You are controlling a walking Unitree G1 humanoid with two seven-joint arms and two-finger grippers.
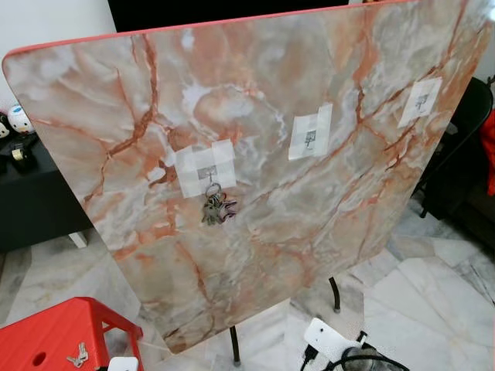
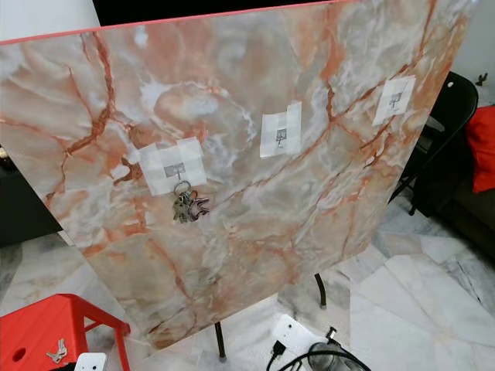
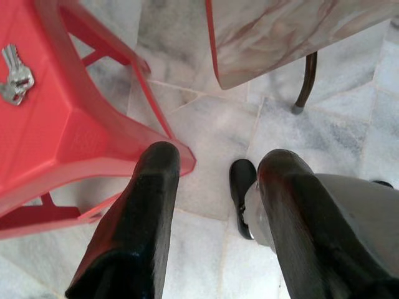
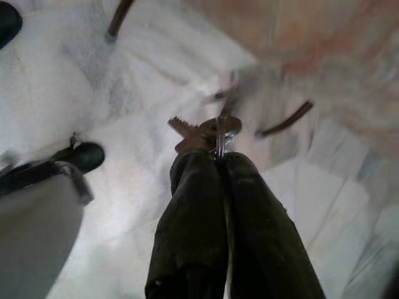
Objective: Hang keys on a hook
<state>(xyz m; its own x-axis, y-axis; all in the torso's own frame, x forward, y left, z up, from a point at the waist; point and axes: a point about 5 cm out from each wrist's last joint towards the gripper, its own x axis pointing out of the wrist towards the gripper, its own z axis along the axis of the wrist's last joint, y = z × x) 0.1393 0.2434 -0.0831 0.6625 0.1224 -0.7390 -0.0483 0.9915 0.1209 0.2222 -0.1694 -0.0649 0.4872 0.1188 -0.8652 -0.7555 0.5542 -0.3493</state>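
Keys pinched in your right gripper; no readable writing anywhere.

Your right gripper (image 4: 219,156) has its jaws closed on a bunch of keys (image 4: 202,132), which sticks out past the tips. Your left gripper (image 3: 218,180) hangs with jaws open beside the red stool (image 3: 68,124). Another key bunch (image 1: 216,207) hangs on the leftmost hook (image 1: 207,172) of the marble board (image 1: 255,255).
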